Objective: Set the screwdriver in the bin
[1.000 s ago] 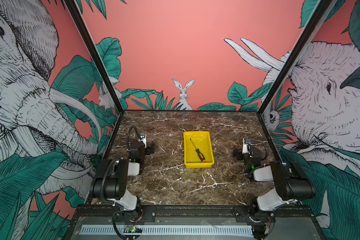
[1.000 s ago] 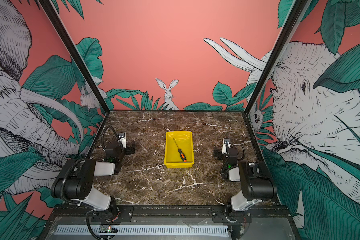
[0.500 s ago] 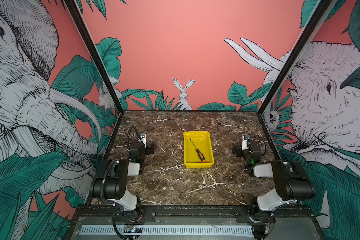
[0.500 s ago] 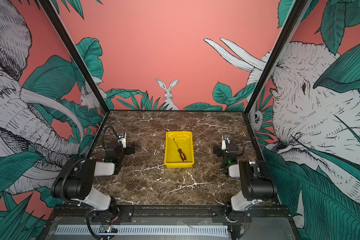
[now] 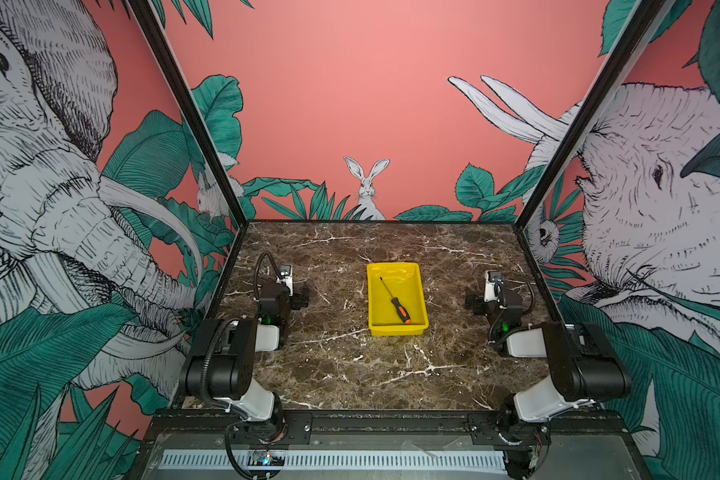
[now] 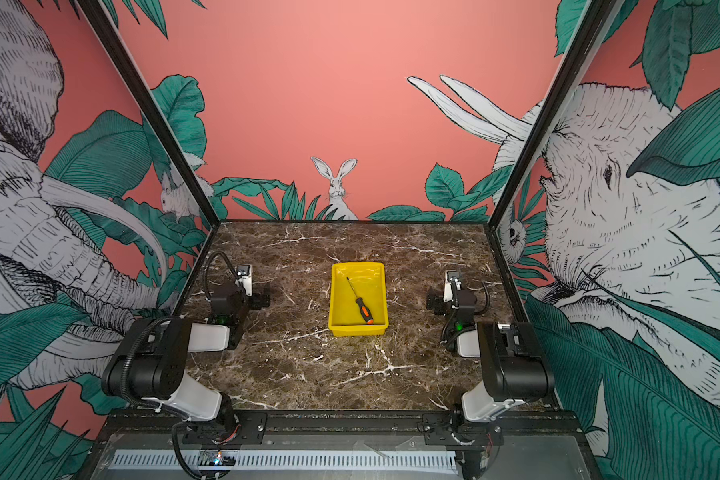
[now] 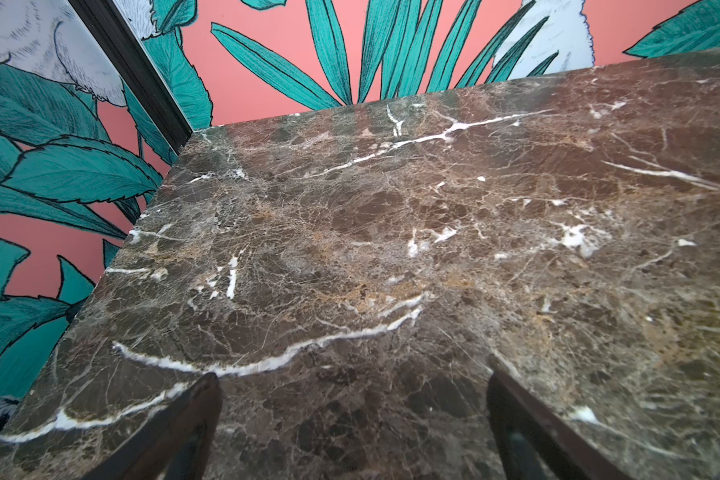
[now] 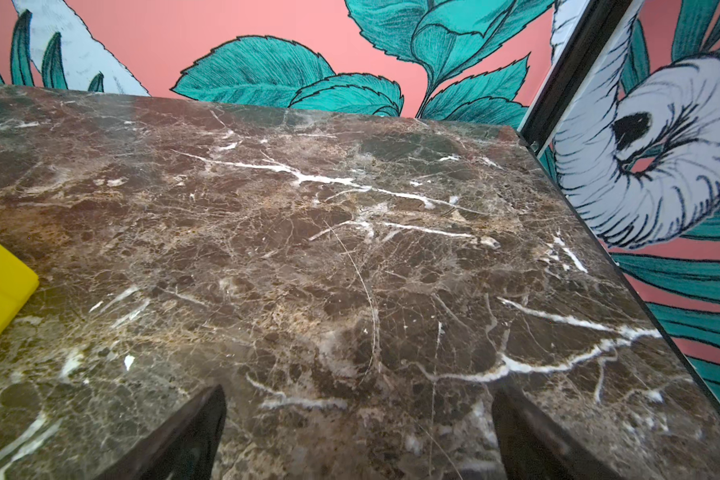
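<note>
The screwdriver (image 5: pixel 395 301) (image 6: pixel 360 302), with a black-and-orange handle, lies diagonally inside the yellow bin (image 5: pixel 395 266) (image 6: pixel 358 266) at mid-table in both top views, handle toward the front. My left gripper (image 5: pixel 285 291) (image 6: pixel 246 293) (image 7: pixel 350 374) rests low at the table's left, open over bare marble. My right gripper (image 5: pixel 493 297) (image 6: pixel 452 297) (image 8: pixel 358 390) rests at the right, open with nothing between its fingers. A corner of the bin (image 8: pixel 1 282) shows in the right wrist view, well aside of the jaws.
The dark marble table (image 5: pixel 350 365) is boxed in by patterned walls at the back and both sides, with black corner posts (image 5: pixel 528 208). Both arms are folded near the front corners, each about a bin's width from the bin.
The right gripper has shifted slightly toward the back of the table. The left arm, the bin and the screwdriver have not moved.
</note>
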Tool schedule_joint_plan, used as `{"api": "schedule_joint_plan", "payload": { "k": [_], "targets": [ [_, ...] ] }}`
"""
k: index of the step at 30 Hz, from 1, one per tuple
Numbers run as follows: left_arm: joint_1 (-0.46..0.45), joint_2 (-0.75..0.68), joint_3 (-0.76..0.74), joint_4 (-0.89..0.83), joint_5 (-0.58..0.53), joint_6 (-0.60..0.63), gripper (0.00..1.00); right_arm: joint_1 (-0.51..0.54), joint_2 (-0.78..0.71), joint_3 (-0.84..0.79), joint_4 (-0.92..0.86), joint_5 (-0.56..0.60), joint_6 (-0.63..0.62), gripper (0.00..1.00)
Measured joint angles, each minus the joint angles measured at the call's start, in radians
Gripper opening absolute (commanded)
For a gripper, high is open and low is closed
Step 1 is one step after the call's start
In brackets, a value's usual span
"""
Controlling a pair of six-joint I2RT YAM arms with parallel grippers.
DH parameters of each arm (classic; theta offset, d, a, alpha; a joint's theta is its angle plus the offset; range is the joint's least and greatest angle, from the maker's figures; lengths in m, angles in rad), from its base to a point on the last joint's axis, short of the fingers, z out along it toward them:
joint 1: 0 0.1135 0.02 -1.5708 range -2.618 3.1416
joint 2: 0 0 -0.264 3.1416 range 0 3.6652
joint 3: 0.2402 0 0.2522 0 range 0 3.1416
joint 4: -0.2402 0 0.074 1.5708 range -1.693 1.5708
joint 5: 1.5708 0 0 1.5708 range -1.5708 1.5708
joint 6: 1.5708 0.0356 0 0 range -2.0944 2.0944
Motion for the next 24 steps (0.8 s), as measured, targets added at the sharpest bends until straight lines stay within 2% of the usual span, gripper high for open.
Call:
{"api": "schedule_joint_plan", "payload": {
  "k": [9,13,18,20,24],
  "targets": [
    [0.0,0.0,0.0,0.0,0.0,0.0,1.0,0.0,0.0,0.0,0.014,0.001,-0.001,0.99],
    [0.0,0.0,0.0,0.0,0.0,0.0,1.0,0.0,0.0,0.012,0.003,-0.065,-0.024,0.99],
    [0.0,0.0,0.0,0.0,0.0,0.0,1.0,0.0,0.0,0.022,-0.009,-0.084,-0.027,0.99],
    [0.0,0.0,0.0,0.0,0.0,0.0,1.0,0.0,0.0,0.022,-0.011,-0.071,-0.024,0.99],
    [0.0,0.0,0.0,0.0,0.0,0.0,1.0,0.0,0.0,0.006,0.019,0.03,0.008,0.99]
  ]
}}
